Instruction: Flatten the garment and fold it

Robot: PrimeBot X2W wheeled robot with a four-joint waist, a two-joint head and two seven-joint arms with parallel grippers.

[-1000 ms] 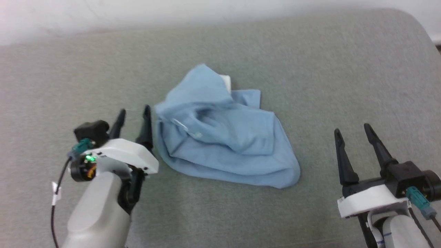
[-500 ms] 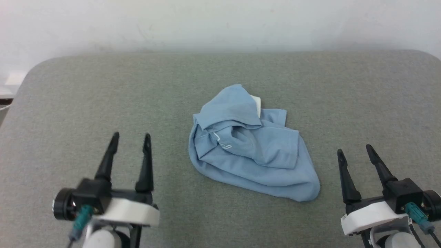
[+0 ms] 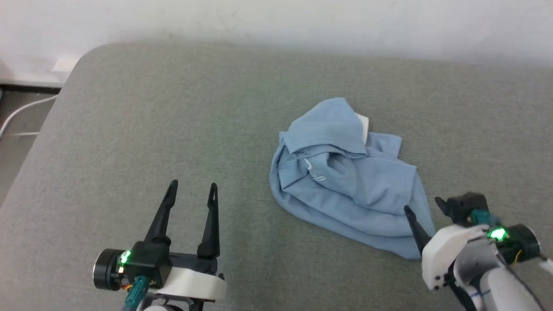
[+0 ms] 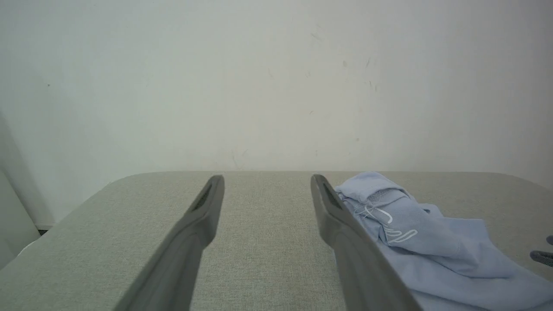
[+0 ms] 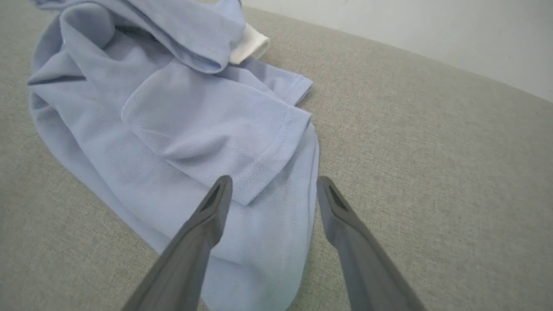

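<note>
The light blue polo shirt (image 3: 345, 181) lies crumpled in a heap on the grey table, a bit of white collar (image 3: 362, 124) peeking out at its far side and part of the white script (image 3: 313, 169) showing on a fold. In the right wrist view the shirt (image 5: 185, 125) spreads under my open right gripper (image 5: 272, 190), whose fingers hover over its near right edge without holding cloth. My left gripper (image 3: 191, 193) stands open to the left of the shirt, well apart from it. The left wrist view shows the shirt (image 4: 414, 242) beyond the right finger.
The grey padded table (image 3: 142, 129) ends at a rounded far-left corner, with floor and a white cable (image 3: 21, 112) beyond it. A white wall (image 4: 276, 77) runs behind the table's far edge.
The head camera has swung, shifting the whole scene. My right gripper has turned and moved in over the shirt's near right edge. The left gripper stays open, away from the cloth.
</note>
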